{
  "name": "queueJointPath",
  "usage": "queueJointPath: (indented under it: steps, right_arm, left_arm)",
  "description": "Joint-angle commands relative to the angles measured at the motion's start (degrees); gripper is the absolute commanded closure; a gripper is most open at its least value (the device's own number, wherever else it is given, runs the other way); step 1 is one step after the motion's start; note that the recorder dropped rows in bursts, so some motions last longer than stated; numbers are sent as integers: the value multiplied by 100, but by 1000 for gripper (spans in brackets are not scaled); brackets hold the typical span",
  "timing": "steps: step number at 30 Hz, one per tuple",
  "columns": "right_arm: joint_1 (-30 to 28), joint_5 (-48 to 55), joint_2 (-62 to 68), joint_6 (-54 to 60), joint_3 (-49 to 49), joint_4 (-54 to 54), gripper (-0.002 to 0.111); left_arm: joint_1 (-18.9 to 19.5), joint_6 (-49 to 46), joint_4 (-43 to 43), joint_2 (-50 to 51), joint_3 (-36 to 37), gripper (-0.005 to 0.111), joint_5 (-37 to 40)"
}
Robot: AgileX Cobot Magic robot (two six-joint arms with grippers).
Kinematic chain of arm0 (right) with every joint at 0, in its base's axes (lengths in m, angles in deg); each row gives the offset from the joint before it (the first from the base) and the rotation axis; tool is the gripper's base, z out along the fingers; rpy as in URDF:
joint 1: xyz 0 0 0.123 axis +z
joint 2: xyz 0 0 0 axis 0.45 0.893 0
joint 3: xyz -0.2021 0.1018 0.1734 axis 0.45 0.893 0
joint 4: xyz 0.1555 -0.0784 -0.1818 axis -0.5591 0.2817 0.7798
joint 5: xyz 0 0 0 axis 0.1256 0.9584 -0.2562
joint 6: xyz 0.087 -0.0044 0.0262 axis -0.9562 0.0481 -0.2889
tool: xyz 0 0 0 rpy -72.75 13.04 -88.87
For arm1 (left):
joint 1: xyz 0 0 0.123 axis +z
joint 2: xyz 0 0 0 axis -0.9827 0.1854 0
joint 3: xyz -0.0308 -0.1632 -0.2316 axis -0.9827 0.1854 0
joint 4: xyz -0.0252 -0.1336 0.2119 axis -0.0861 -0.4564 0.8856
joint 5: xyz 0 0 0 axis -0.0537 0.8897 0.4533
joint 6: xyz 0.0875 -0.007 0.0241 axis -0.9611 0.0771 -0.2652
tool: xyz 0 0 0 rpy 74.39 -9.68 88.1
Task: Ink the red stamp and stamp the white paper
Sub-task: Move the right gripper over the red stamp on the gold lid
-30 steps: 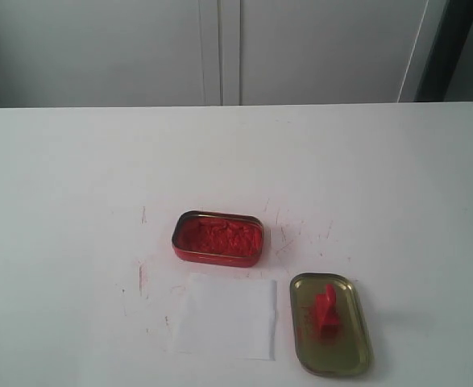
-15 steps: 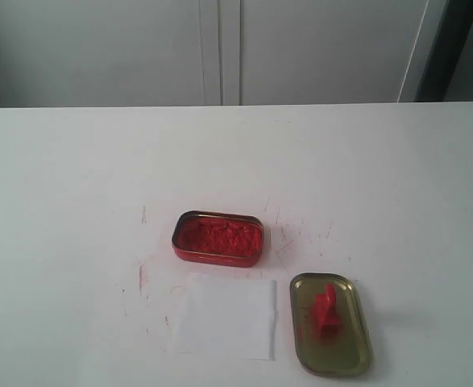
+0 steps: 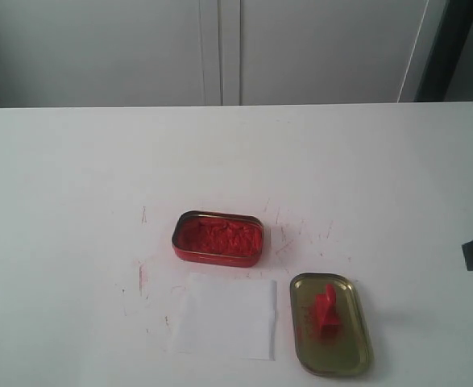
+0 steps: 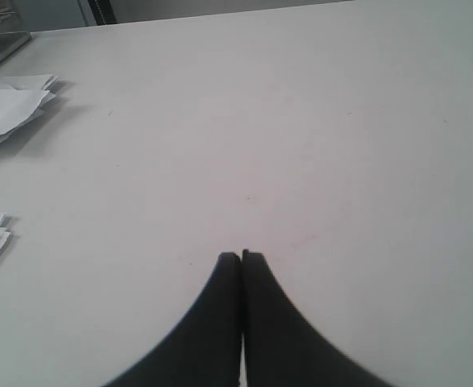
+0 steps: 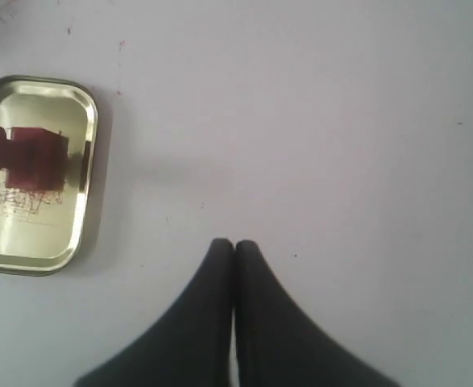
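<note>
Evidently approach step: stamp (image 3: pixel 326 310) lies in lid (image 3: pixel 345 352), beside paper (image 3: pixel 226 316); right gripper (image 5: pixel 234 243) pinched together, empty, well apart from stamp; left gripper (image 4: pixel 241 256) likewise; next: spread jaws, reach stamp handle.

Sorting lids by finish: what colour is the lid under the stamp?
Gold lid, clearest in right wrist view.

Glossy gold metal lid (image 3: pixel 330 334) — matt table (image 3: pixel 75 193)
</note>
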Motion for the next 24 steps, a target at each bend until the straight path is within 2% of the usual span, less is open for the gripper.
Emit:
queueJointPath:
  steps: [1, 8, 24]
  right_arm:
    - [-7, -33, 407, 25, -22, -94, 108]
    - [53, -177, 1004, 25, -35, -341, 108]
    - [1113, -340, 2470, -193, -822, -388, 108]
  left_arm:
    - [-1, 22, -2, -2, 15, 107, -17]
    - [-1, 22, -2, -2, 15, 107, -17]
    - [-1, 22, -2, -2, 15, 107, -17]
